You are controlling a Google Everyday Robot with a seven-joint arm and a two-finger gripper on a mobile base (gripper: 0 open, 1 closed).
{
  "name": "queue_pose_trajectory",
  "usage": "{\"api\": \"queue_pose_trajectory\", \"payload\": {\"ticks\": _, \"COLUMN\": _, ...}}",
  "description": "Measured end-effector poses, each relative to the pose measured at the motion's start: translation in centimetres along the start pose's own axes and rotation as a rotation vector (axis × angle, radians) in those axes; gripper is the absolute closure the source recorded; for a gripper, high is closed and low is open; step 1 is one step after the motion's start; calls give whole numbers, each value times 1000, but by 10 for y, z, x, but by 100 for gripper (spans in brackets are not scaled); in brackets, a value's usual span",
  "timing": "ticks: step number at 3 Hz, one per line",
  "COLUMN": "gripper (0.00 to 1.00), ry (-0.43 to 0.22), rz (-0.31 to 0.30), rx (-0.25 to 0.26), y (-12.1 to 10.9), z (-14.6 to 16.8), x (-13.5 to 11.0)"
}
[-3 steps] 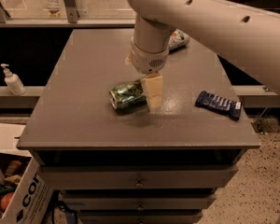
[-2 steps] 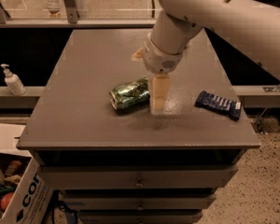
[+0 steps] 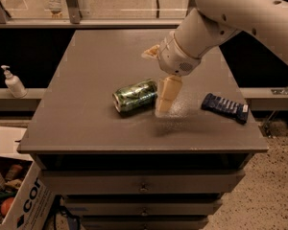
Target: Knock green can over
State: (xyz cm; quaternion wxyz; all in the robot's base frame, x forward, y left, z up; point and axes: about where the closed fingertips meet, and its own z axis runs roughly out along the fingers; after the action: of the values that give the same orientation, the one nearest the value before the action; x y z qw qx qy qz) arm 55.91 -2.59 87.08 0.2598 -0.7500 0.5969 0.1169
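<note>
The green can [image 3: 135, 95] lies on its side on the grey table [image 3: 86, 123], near the middle, its silver top facing front left. My gripper [image 3: 165, 99] hangs from the white arm right beside the can's right end, fingertips just above the tabletop. Its cream fingers [image 3: 167, 91] point down, close to the can. I cannot tell if they touch it.
A dark blue snack packet [image 3: 225, 107] lies at the table's right edge. A pale wrapper [image 3: 150, 52] is hidden behind the arm. A soap dispenser [image 3: 12, 82] stands on the left ledge. A cardboard box [image 3: 19, 195] of items sits on the floor front left.
The arm has swung and leaned toward the right while the gripper stayed beside the can. The can lies on its side as before.
</note>
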Motion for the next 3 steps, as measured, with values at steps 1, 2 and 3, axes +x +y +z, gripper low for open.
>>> {"api": "queue_pose_trajectory", "payload": {"ticks": 1, "gripper": 0, "ry": -2, "rz": -2, "rx": 0, "y": 0, "z": 0, "x": 0}}
{"api": "queue_pose_trajectory", "payload": {"ticks": 2, "gripper": 0, "ry": -34, "rz": 7, "rx": 20, "y": -2, "z": -3, "x": 4}}
{"api": "queue_pose_trajectory", "payload": {"ticks": 3, "gripper": 0, "ry": -99, "rz": 36, "rx": 65, "y": -6, "z": -11, "x": 15}}
